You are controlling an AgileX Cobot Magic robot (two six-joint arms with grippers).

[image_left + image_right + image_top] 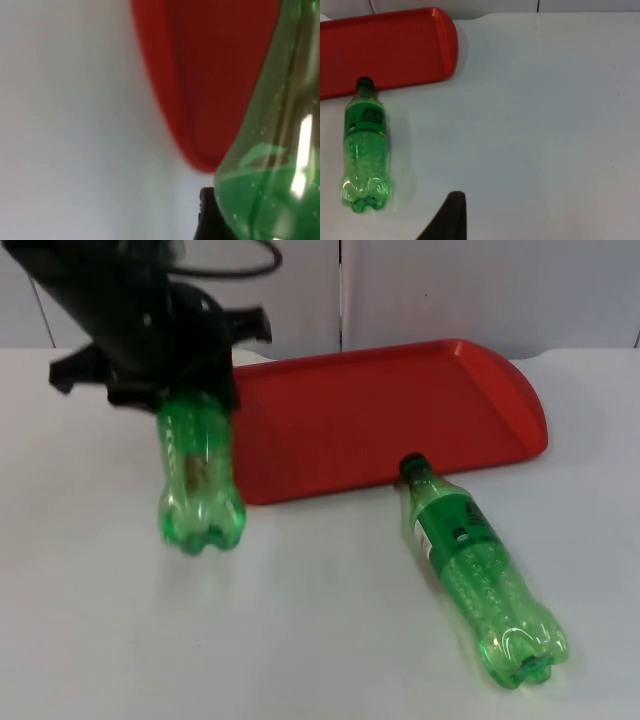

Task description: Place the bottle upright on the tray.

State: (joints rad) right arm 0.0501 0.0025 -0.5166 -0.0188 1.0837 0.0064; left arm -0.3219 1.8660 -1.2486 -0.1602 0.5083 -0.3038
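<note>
Left gripper (185, 390) clamps a green bottle (200, 485) by its upper end, base hanging near the red tray (400, 400) edge, presumably so it lands upright; right arm waits.

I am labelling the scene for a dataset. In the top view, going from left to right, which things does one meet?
Left gripper holding a green bottle above the table → red tray → second green bottle, lying on the white table with its cap toward the tray's near edge.
</note>
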